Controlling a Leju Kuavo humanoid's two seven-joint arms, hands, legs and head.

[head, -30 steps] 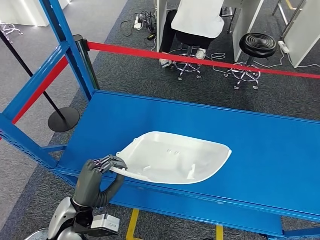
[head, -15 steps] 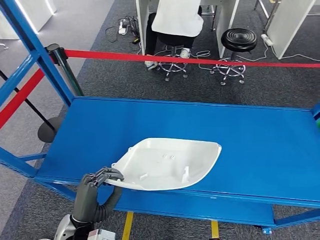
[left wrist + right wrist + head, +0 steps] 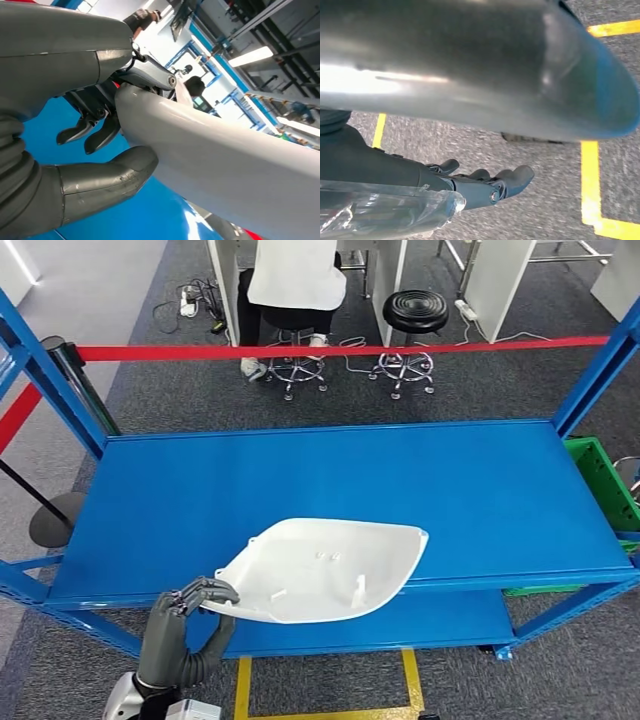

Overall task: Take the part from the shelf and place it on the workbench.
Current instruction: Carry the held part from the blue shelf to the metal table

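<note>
From the head view, the large white moulded plastic shell part [image 3: 321, 570] hangs out past the front edge of the blue steel shelf deck [image 3: 453, 490], its near rim beyond the shelf lip, and the robot's dark grey left hand [image 3: 181, 625] grips its pointed left end, fingers curled over the rim; I judge the step in hand to be lifting the part clear of the shelf, with the carry to the workbench already begun. The next move calls for a steady hold at that one end, since the broad far side of the shell looks unsupported and could sag or swing, and for turning further towards the workbench, which I cannot pick out here. Behind a red barrier tape [image 3: 340, 348] a seated person in a white top [image 3: 290, 275] sits beside a black round stool [image 3: 411, 310], and a green crate [image 3: 607, 480] stands at the right of the shelf. The left wrist view confirms the grasp: thumb under, dark fingers [image 3: 94, 135] over the white rim. In the right wrist view the right hand [image 3: 482, 182] hangs above grey carpet with yellow floor lines [image 3: 591, 180], fingers fairly straight, holding nothing. No brand, label or writing can be read in any view.
</note>
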